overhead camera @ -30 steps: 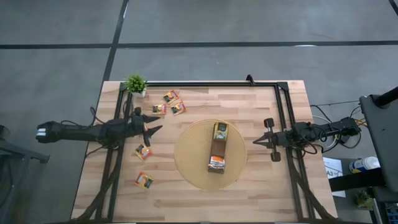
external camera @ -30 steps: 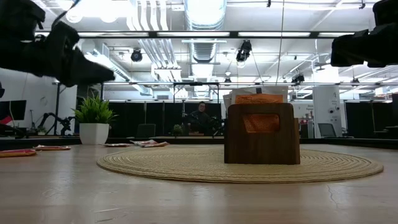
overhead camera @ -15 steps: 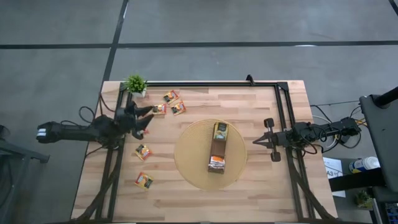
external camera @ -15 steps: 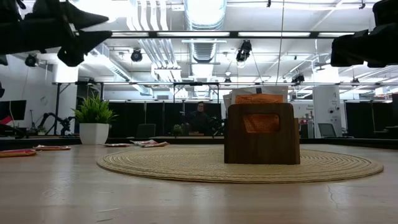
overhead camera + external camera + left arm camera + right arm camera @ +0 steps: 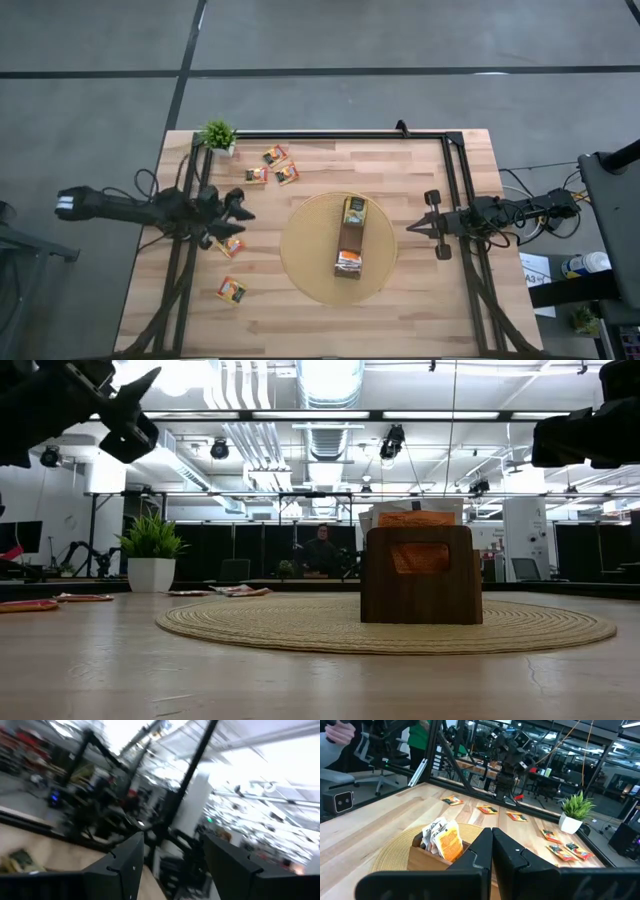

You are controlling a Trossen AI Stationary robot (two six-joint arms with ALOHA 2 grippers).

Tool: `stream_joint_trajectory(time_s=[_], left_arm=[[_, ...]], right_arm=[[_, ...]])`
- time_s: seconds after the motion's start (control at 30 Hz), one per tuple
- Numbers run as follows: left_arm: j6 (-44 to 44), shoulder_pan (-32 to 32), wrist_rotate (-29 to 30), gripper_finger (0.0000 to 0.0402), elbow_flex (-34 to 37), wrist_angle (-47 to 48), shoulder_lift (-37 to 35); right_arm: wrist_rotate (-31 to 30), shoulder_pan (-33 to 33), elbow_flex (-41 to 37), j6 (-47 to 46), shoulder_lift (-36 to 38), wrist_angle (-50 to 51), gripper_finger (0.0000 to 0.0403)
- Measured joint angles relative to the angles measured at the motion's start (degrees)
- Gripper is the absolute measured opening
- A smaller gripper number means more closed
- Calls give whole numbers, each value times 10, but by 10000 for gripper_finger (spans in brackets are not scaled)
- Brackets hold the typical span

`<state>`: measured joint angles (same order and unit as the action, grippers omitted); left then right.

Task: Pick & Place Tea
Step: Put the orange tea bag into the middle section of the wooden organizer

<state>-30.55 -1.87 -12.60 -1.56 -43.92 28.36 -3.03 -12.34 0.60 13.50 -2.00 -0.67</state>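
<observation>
- Light wood plank counter (image 5: 400,170), black tube frame along its edges; grey floor around it, dark workshop with ceiling lights behind.
- Tea sachets (image 5: 272,167) lie flat on the counter's left part: three near the potted plant (image 5: 217,135), three nearer the left gripper (image 5: 240,213). Square, no clear long axis.
- More sachets stand upright in the brown box (image 5: 350,238), its long axis across the round mat (image 5: 300,262).
- Left gripper spread, empty.
- Right gripper (image 5: 410,228) pressed together, by the mat's right edge.

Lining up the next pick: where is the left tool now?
In the high view, the left tool hovers open over the table's left side, well above the tea sachets there.
</observation>
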Motion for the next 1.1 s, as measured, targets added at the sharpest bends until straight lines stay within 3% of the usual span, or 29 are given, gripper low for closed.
stream_joint_trajectory(time_s=[0.33, 0.87, 1.0, 1.1], left_arm=[[30, -106, 6, 202, 0, -133, 79], [190, -268, -34, 202, -69, -130, 150], [188, -283, 0, 202, -95, -69, 170], [148, -299, 103, 202, -140, 61, 187]], right_arm=[[0, 0, 0, 0, 0, 0, 8], [0, 0, 0, 0, 0, 0, 8], [0, 0, 0, 0, 0, 0, 8], [0, 0, 0, 0, 0, 0, 8]])
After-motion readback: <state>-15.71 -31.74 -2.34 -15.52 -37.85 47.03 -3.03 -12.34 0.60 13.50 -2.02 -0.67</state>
